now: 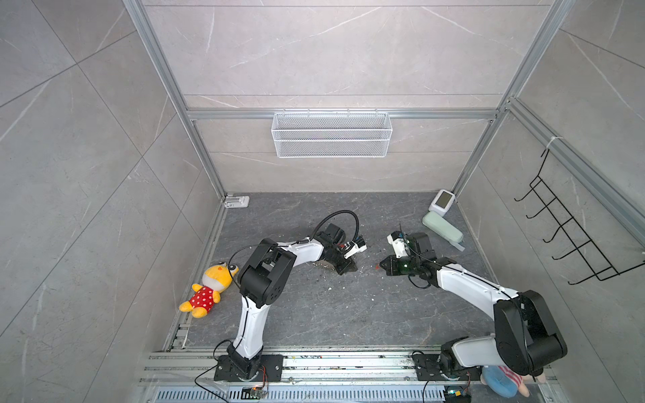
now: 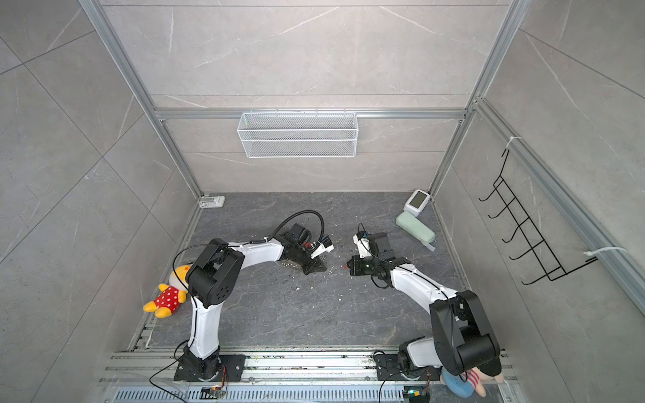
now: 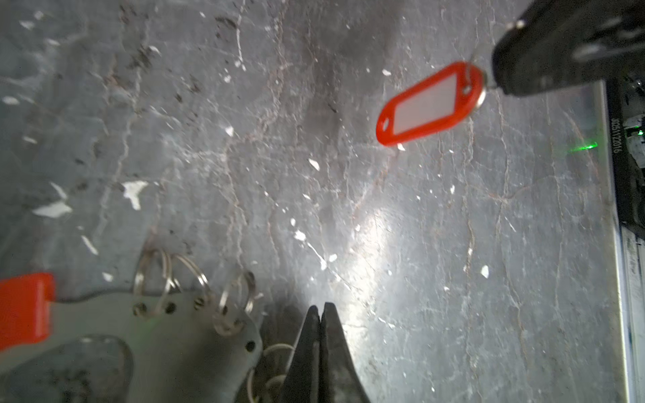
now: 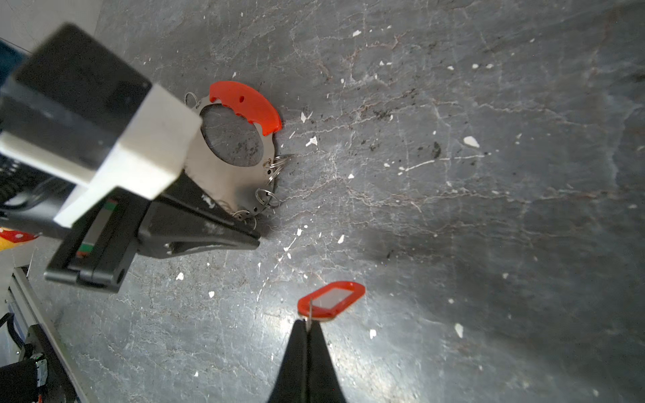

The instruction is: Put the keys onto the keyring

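In a top view, the keys are a red speck at my right gripper. Left wrist: my left gripper is clenched beside the keyring. Right wrist shows me pinching the keys' metal end.

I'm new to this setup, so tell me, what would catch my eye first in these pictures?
The red key tag stands out most, hanging from the shut right gripper, which pinches its metal end. Next comes the grey keyring with its curved red strip, lying on the dark table by the shut left gripper. A yellow plush toy lies at the table's left edge in both top views.
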Controlling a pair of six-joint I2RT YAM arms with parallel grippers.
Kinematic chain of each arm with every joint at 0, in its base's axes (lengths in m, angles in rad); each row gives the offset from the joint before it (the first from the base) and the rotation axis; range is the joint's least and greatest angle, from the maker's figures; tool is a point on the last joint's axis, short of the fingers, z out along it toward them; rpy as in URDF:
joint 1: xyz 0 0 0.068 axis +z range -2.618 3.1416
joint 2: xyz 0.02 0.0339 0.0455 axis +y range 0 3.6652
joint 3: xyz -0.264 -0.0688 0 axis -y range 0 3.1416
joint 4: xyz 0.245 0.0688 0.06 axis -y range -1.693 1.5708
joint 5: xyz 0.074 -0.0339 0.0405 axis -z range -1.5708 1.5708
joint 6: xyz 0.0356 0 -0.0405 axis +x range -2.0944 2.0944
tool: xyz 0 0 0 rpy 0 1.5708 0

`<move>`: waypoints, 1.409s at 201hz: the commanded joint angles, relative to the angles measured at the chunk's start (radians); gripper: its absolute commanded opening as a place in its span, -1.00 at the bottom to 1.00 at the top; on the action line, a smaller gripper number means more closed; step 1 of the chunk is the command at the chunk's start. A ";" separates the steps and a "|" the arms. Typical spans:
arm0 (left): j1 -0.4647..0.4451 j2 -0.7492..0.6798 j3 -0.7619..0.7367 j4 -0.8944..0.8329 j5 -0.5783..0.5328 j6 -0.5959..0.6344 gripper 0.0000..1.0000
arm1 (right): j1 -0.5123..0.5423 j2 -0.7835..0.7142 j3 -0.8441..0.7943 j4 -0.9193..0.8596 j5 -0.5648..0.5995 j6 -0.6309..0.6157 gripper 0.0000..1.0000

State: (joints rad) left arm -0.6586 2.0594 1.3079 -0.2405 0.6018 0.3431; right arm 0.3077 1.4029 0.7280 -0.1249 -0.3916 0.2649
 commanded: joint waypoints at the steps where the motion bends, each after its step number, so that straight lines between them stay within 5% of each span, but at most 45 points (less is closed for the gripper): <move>1: -0.003 -0.074 -0.015 0.006 0.074 -0.031 -0.98 | -0.005 -0.009 -0.012 0.023 -0.020 0.003 -1.00; 83: 0.049 -0.112 -0.001 0.214 -0.115 -0.183 -0.77 | -0.009 -0.028 -0.027 0.029 -0.006 0.011 -1.00; 151: 0.028 -0.055 0.078 0.141 -0.124 -0.170 -0.87 | -0.015 -0.032 -0.035 0.031 -0.004 0.011 -1.00; 209: -0.020 0.009 0.194 -0.034 -0.298 -0.304 -0.82 | -0.020 -0.024 -0.038 0.041 -0.007 0.020 -1.00; 283: -0.041 0.022 0.260 -0.157 -0.416 -0.446 -0.27 | -0.025 -0.035 -0.047 0.043 -0.009 0.022 -1.00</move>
State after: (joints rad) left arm -0.6876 2.1036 1.5482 -0.3470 0.2344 -0.0475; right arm 0.2874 1.3922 0.6971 -0.0963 -0.3973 0.2729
